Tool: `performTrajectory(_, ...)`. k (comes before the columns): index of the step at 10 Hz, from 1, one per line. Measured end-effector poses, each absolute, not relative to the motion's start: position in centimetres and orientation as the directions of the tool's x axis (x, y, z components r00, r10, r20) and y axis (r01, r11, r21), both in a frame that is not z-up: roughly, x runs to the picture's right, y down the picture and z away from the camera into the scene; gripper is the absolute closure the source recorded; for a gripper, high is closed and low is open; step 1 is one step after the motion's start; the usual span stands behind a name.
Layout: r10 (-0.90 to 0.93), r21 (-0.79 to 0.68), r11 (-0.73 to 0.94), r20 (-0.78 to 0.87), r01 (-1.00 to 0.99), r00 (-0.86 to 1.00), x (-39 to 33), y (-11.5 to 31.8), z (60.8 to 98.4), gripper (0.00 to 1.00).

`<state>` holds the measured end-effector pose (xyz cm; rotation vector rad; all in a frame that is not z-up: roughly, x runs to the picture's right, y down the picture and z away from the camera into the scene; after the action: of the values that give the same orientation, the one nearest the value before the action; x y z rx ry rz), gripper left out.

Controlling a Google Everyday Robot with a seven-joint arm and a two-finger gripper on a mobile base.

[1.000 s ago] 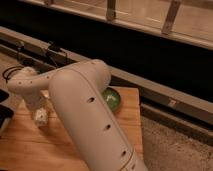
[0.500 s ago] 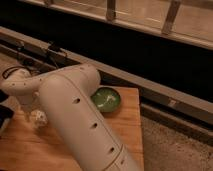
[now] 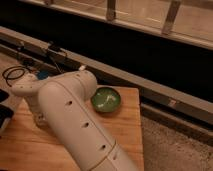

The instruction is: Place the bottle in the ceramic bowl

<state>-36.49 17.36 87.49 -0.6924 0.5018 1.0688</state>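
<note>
The ceramic bowl point(image 3: 106, 99) is green and glossy, stands upright near the far right part of the wooden table point(image 3: 125, 145), and nothing shows inside it. My white arm point(image 3: 75, 120) runs from the bottom of the view up to the left and bends down there. The gripper point(image 3: 39, 119) hangs below the wrist, low over the table's left part, well left of the bowl. A small pale shape shows at its tip. I cannot tell whether that is the bottle. No bottle shows anywhere else.
A dark object point(image 3: 4, 116) lies at the table's left edge. Black cables point(image 3: 14, 75) and a blue item point(image 3: 43, 75) lie behind the table on the left. A metal rail point(image 3: 150, 87) runs along the back. Gravel floor point(image 3: 175, 150) lies right of the table.
The arm's upper part has swung left and away from the bowl, so the whole bowl now shows. The wrist has come down over the table's left part.
</note>
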Motion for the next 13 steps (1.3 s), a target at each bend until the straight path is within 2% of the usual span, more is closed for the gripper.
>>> performTrajectory(4, 0.625, -0.258, 0.305, -0.672, -0.917, 0.397, -36.1, 17.0, 87.3, 0.86)
performTrajectory(5, 0.625, -0.258, 0.305, -0.672, -0.917, 0.397, -36.2, 17.0, 87.3, 0.95)
performTrajectory(6, 0.625, -0.258, 0.304, -0.672, -0.917, 0.396, -36.2, 17.0, 87.3, 1.00)
performTrajectory(10, 0.693, -0.243, 0.270, -0.623, -0.932, 0.363, -33.7, 15.0, 84.8, 1.00)
performTrajectory(13, 0.774, -0.250, 0.215, -0.546, -0.944, 0.321, -29.9, 10.9, 78.9, 1.00)
